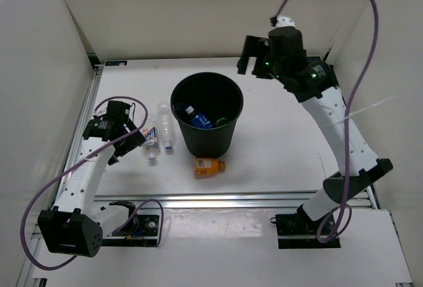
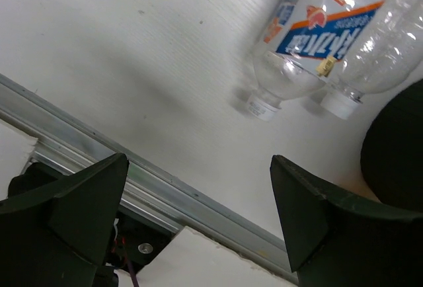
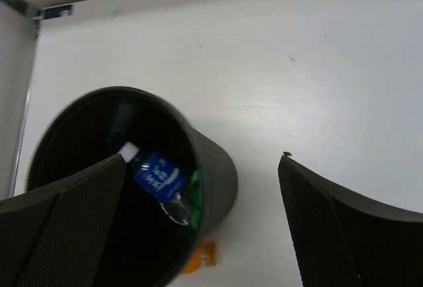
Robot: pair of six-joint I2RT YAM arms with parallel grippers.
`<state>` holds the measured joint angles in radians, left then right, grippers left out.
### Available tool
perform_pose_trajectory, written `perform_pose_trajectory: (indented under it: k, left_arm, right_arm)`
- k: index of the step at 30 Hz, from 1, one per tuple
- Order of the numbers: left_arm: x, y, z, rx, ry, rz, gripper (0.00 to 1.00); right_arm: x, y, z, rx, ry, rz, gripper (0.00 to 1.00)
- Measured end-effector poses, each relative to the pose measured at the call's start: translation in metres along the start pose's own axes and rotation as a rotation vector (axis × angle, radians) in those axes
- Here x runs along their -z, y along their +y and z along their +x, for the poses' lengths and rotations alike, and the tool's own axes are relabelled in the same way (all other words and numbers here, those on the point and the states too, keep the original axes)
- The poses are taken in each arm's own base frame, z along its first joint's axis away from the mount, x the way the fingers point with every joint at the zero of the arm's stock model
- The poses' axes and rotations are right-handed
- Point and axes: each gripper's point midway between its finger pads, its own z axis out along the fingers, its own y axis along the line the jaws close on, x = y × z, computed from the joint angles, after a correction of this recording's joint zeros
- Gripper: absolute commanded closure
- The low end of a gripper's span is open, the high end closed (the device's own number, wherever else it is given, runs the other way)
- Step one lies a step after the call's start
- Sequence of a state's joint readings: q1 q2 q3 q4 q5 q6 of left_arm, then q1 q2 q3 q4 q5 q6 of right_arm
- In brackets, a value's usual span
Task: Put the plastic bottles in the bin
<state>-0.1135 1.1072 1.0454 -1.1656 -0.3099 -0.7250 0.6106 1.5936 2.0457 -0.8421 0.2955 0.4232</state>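
The black bin [image 1: 231, 102] stands mid-table. A clear bottle with a blue label [image 1: 198, 119] and a green bottle [image 1: 221, 122] lie inside it; both show in the right wrist view, the blue-label bottle [image 3: 155, 176] and the green one [image 3: 196, 191]. Two clear white-capped bottles lie side by side left of the bin, one labelled [image 1: 151, 139] and one plain [image 1: 165, 127]. They also show in the left wrist view [image 2: 310, 36] [image 2: 386, 42]. A short orange bottle [image 1: 209, 166] lies in front of the bin. My left gripper [image 1: 132, 139] is open just left of the clear bottles, holding nothing. My right gripper [image 1: 252, 55] is open and empty, high to the right of the bin.
An aluminium rail [image 1: 231, 200] runs along the table's near edge and shows in the left wrist view [image 2: 165, 188]. White walls enclose the left, back and right sides. The bin's dark side [image 2: 396, 148] edges the left wrist view.
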Motion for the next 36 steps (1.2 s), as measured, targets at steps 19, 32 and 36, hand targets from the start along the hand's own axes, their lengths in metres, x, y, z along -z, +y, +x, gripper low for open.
perform_pose_trajectory:
  k: [19, 32, 36]
  left_arm:
    - [-0.022, -0.105, -0.043, -0.049, -0.093, 0.419, 0.0]
    - [-0.099, -0.104, -0.031, -0.023, -0.002, 0.225, 0.0]
    - [-0.125, -0.104, -0.018, -0.033, 0.056, 0.176, 0.0]
  right_arm:
    - [0.007, -0.101, 0.118, -0.468, 0.347, 0.124, 0.0]
    - [0.01, -0.11, 0.11, -0.513, 0.357, 0.076, 0.0]
    - [0.01, -0.108, 0.111, -0.513, 0.364, 0.063, 0.0]
